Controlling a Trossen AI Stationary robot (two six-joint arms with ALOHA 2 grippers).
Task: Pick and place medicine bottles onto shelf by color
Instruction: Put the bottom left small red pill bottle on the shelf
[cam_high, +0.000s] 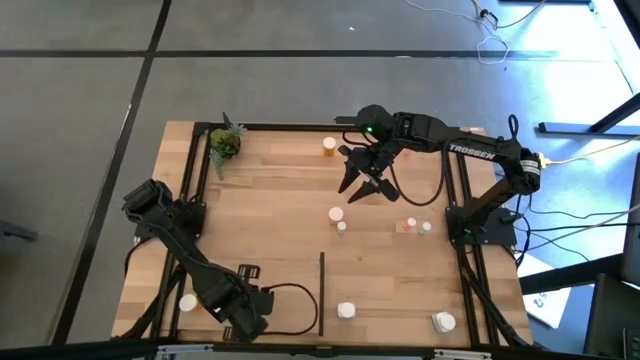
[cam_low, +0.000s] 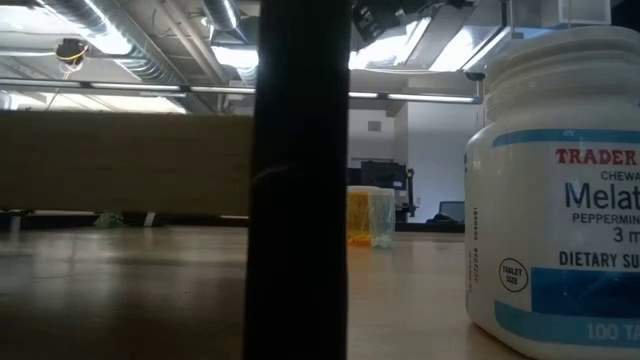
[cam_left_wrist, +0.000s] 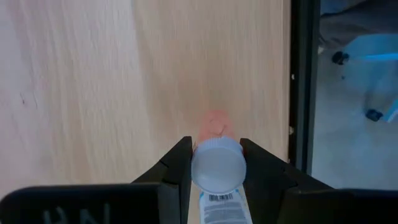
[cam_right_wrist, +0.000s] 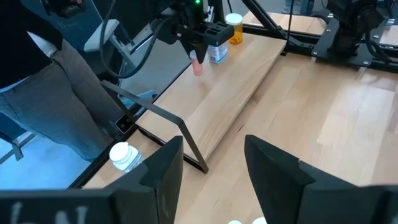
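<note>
White-capped bottle (cam_left_wrist: 217, 167) clamped in left end effector (cam_left_wrist: 216, 163); right end effector (cam_high: 362, 182) partly open, empty.

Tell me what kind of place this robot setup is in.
Probably a robotics lab or workshop in an office-like building. The wooden table stands on bare floor with cables trailing off beside it, open ceiling ducts show overhead, and a person stands right beside the table.

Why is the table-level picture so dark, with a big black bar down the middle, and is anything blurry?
Low view: backlit by bright ceiling lights, so the tabletop reads dim; the black bar is something very close to the lens, and the large white bottle looms oversized. Left wrist view: the white-capped bottle between the fingers is soft, out of focus.
</note>
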